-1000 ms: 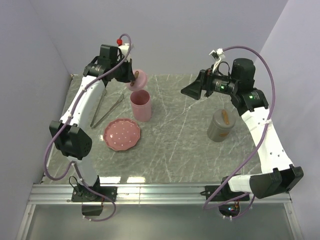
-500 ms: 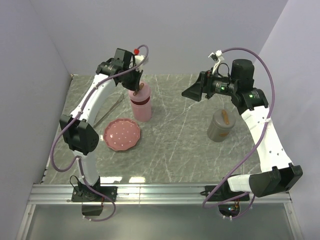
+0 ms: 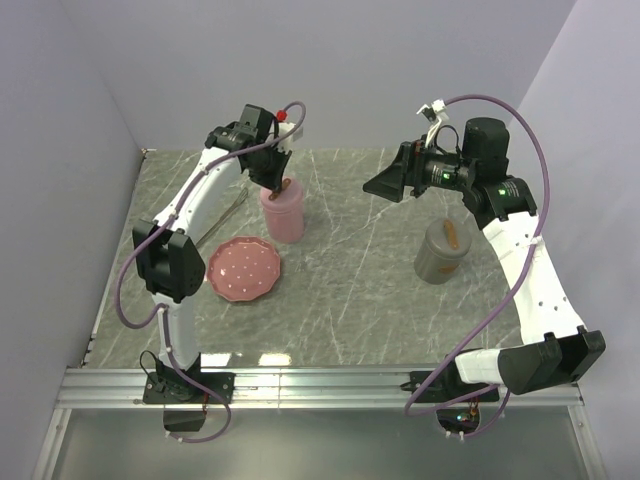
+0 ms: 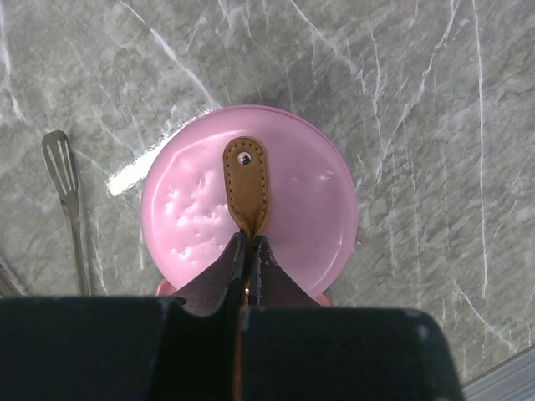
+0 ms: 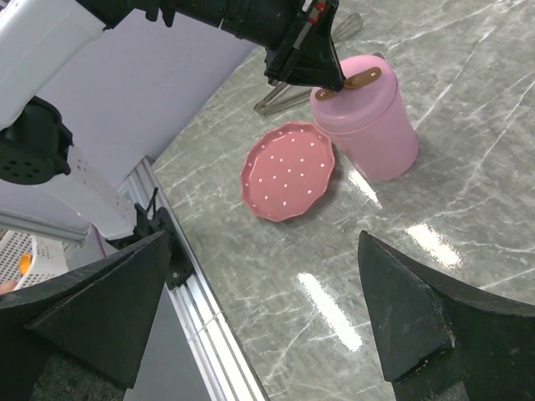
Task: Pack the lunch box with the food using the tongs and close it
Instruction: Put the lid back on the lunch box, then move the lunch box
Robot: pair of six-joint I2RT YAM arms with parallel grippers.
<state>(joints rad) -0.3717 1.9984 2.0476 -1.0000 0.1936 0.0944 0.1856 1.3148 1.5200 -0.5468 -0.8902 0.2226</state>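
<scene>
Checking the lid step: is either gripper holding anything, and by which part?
The left gripper pinches the pink lid by its brown strap; the right gripper is open, holding nothing.

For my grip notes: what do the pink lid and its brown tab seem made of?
The pink lid: likely plastic, glossy, with a bright glare patch. The brown tab: looks like leather or imitation, matte, stitched edge, metal rivet.

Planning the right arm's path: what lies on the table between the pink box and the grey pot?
Nothing; the top view shows bare table between the pink box and the grey pot.
</scene>
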